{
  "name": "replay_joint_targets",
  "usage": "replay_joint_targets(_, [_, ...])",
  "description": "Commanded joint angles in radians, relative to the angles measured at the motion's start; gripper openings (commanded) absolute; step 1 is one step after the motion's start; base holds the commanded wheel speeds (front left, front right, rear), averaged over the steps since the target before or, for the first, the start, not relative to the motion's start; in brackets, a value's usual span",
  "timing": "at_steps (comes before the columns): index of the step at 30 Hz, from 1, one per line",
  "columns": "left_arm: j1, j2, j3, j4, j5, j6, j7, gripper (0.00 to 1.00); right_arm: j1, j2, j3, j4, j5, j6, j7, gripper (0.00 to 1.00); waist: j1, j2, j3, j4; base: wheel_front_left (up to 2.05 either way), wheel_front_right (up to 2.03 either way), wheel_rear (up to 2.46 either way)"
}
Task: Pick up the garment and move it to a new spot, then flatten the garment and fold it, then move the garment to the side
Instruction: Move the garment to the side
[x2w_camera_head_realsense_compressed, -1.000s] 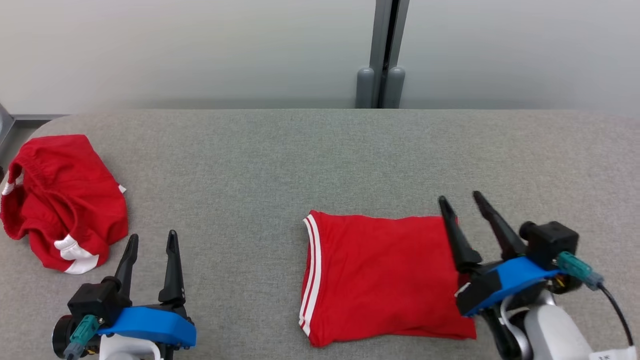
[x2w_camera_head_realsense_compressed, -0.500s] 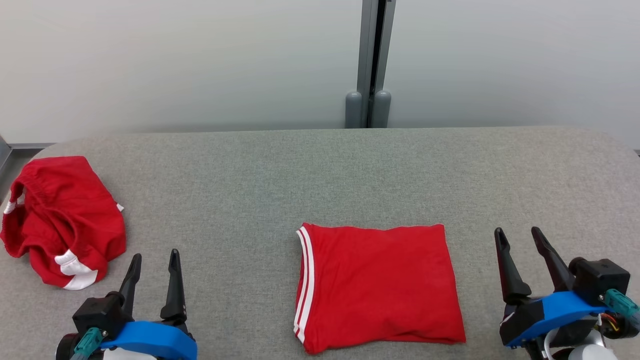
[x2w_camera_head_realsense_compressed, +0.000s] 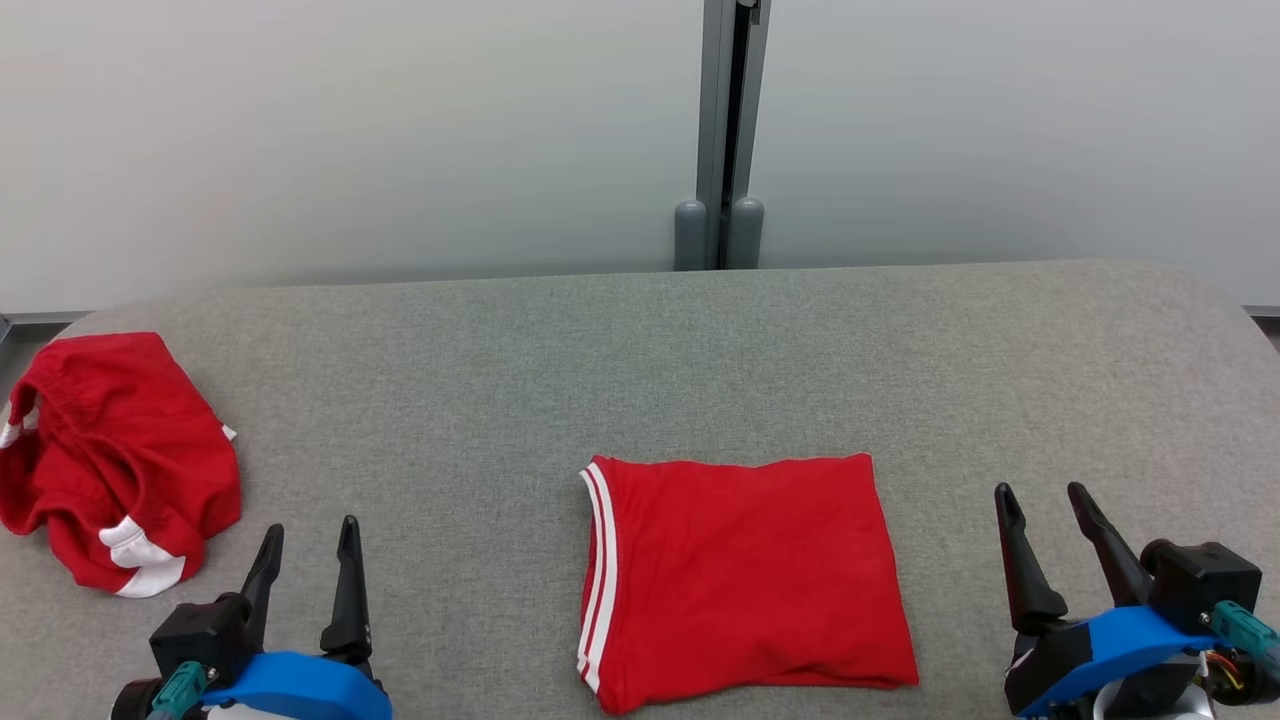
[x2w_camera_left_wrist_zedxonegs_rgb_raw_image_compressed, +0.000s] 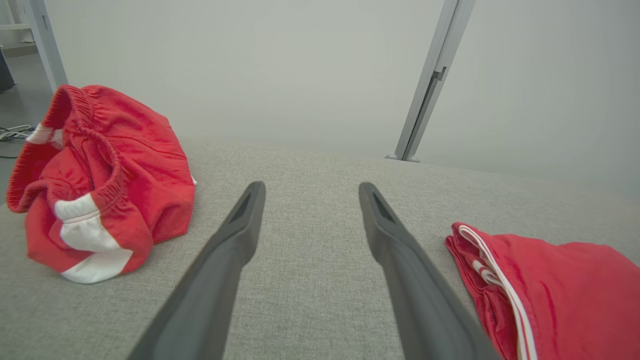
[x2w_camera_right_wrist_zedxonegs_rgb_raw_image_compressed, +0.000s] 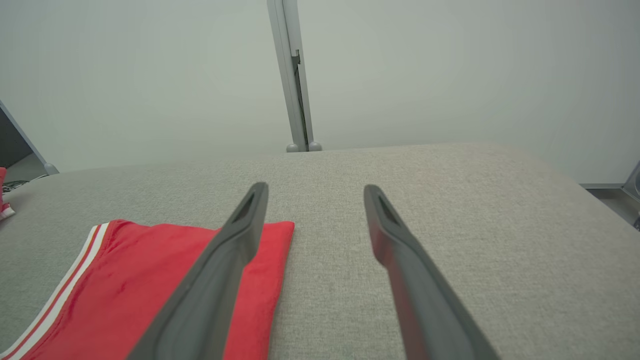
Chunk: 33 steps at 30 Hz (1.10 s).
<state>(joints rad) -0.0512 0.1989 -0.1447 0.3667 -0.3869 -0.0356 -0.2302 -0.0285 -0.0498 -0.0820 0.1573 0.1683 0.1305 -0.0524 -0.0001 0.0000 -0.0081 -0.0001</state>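
Both wide open, empty: left gripper lower left, right gripper lower right | folded red garment lower centre | pinch all layers, carry level.

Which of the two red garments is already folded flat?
The middle garment, a neat rectangle with white stripes on its left edge; the left garment lies in a crumpled heap.
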Motion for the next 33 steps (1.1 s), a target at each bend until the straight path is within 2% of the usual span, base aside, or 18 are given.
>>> replay_joint_targets(1, [-0.002, 0.007, -0.006, 0.002, 0.007, 0.004, 0.001, 1.00, 0.011, -0.002, -0.004, 0.000, -0.004, 0.001, 0.002, 1.00, 0.0001, 0.0000, 0.000, 0.001, 0.00, 0.00, 0.00])
replay_joint_targets(18, [-0.009, 0.017, -0.028, -0.013, 0.016, 0.016, -0.003, 1.00, -0.020, -0.002, 0.006, 0.013, -0.010, 0.001, 0.024, 1.00, 0.0001, 0.0000, 0.009, 0.017, 0.00, 0.00, 0.00])
replay_joint_targets(27, [-0.031, 0.028, -0.039, -0.027, 0.020, 0.014, -0.007, 1.00, -0.121, -0.002, 0.037, 0.099, 0.043, 0.001, 0.260, 1.00, 0.0001, 0.0000, 0.033, 0.028, 0.00, 0.00, 0.00])
replay_joint_targets(31, [-0.053, 0.030, -0.047, -0.034, 0.023, 0.011, -0.007, 1.00, -0.198, -0.002, 0.050, 0.244, 0.070, 0.001, 0.394, 1.00, 0.0001, 0.0000, 0.059, 0.040, 0.00, 0.00, 0.00])
replay_joint_targets(33, [-0.062, 0.031, -0.049, -0.037, 0.024, 0.009, -0.008, 1.00, -0.228, -0.003, 0.047, 0.306, 0.075, 0.001, 0.413, 1.00, 0.0001, 0.0000, 0.070, 0.047, 0.00, 0.00, 0.00])
